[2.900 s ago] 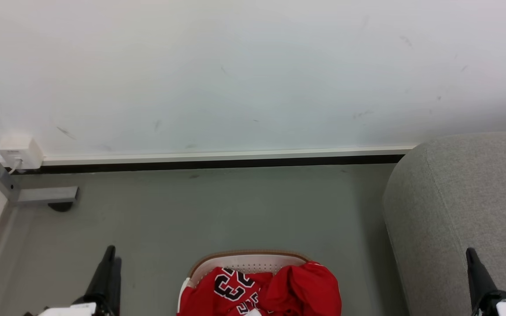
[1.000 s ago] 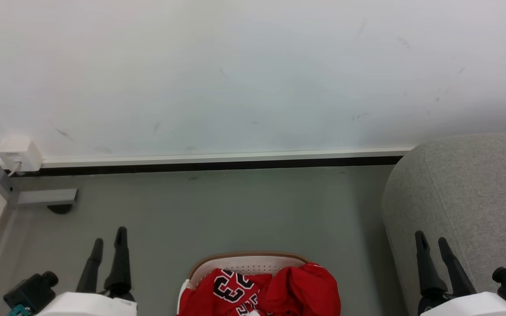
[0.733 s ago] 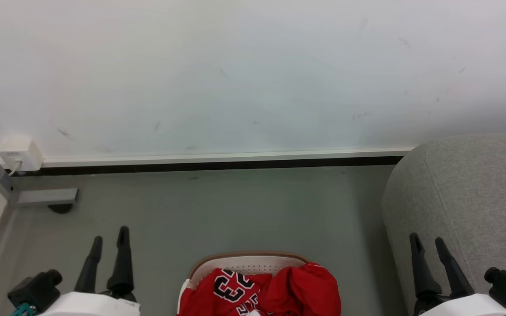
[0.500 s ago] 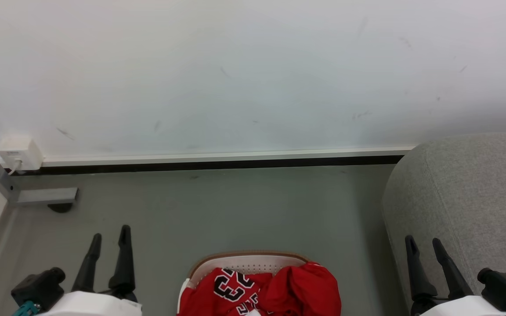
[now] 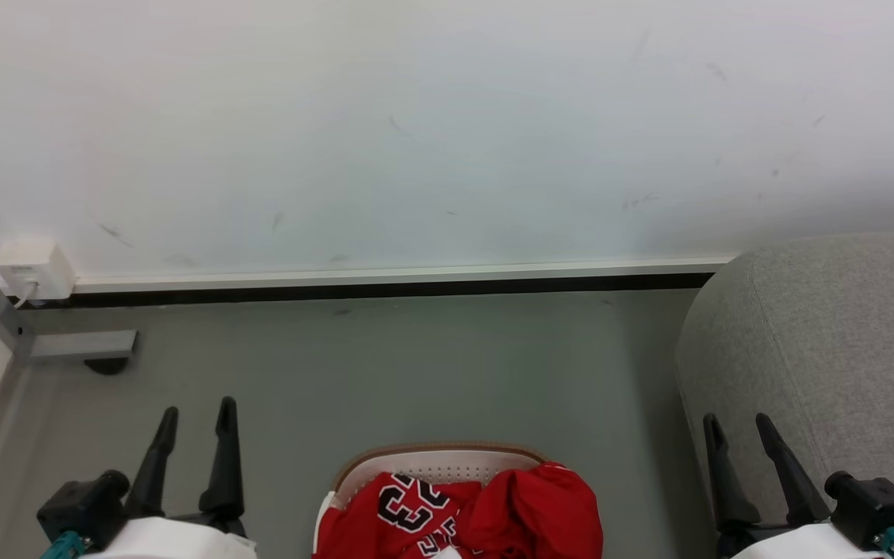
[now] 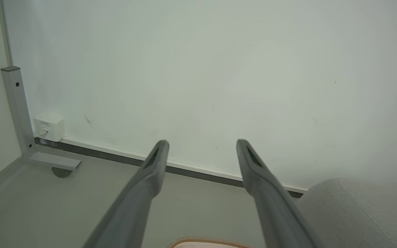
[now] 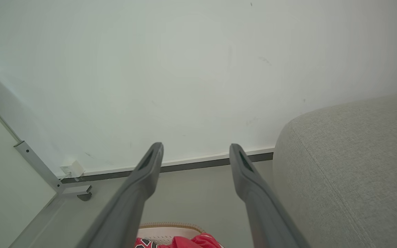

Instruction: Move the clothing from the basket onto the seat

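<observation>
The red clothing sits heaped in the basket, midway between my left hand and right hand, both spread wide and empty, and nearer my body than either's fingertips. The sofa is just beside my right. My right wrist view catches a scrap of red cloth at its bottom edge, my left the basket's rim.
</observation>
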Available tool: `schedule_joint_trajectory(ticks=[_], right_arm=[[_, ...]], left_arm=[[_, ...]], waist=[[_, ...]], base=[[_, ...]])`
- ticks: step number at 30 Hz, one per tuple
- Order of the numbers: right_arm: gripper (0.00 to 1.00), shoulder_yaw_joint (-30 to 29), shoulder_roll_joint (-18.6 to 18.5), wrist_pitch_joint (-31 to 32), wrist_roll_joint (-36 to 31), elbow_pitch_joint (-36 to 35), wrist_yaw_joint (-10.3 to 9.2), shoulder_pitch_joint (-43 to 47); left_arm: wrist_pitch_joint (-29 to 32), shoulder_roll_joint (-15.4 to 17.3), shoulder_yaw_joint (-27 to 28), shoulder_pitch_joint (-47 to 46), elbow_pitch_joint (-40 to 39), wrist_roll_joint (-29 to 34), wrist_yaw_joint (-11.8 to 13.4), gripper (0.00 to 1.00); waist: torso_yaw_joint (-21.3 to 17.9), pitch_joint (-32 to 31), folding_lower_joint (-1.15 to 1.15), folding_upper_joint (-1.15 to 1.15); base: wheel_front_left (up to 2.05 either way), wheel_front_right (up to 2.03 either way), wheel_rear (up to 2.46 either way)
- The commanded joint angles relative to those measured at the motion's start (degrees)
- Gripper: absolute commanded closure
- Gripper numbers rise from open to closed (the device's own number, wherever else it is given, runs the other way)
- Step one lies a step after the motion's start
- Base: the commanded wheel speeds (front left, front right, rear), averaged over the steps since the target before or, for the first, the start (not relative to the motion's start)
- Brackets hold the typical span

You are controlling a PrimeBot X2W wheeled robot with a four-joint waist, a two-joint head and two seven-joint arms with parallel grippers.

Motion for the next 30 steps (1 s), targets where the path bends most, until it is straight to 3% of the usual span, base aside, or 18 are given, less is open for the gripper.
schedule_joint_trajectory(ticks=[1, 30], right_arm=[[0.0, 0.1, -0.04, -0.4, -1.05, -0.32, -0.08, -0.83], [0.0, 1.33, 0.01, -3.87, -11.43, -2.08, -0.11, -1.23]], left_arm=[[-0.35, 0.64, 0.08, -0.39, -0.6, 1.49, 0.03, 0.0], [-3.76, 0.36, 0.84, -0.93, -0.99, 13.89, -0.79, 0.0]], waist=[[0.02, -0.01, 0.0, 0.0], [-0.64, 0.29, 0.0, 0.0]], base=[[0.0, 0.0, 0.0], [0.0, 0.0, 0.0]])
